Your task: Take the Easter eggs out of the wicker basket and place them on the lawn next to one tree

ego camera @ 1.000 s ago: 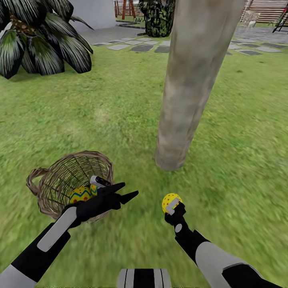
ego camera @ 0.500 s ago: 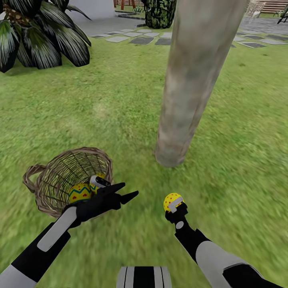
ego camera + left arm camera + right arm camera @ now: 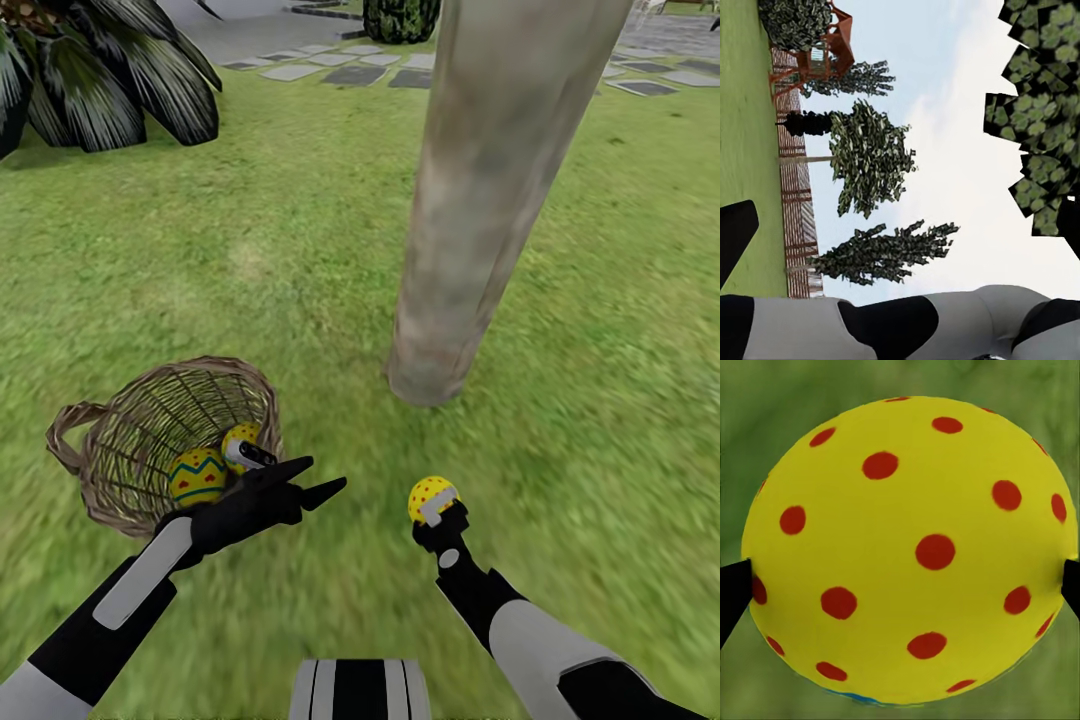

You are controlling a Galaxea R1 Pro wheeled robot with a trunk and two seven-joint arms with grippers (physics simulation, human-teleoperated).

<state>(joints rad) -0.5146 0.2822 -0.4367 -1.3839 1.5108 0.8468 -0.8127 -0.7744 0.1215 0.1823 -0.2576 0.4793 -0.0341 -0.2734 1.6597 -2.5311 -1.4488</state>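
Right tool (image 3: 432, 503) pinches smooth, round, red-dotted yellow egg (image 3: 911, 547).

A wicker basket (image 3: 160, 440) lies tipped on the lawn (image 3: 300, 260) at near left, two Easter eggs (image 3: 197, 477) side by side inside it. The left claw (image 3: 318, 480) hangs just right of the basket's rim. The tree (image 3: 480, 200) rises right of centre, beyond both arms. The right claw (image 3: 434, 506), near the trunk's base, grips a third egg (image 3: 430, 498) above the grass. A palm-like plant (image 3: 90, 80) stands far left, stepping stones (image 3: 330, 72) behind.
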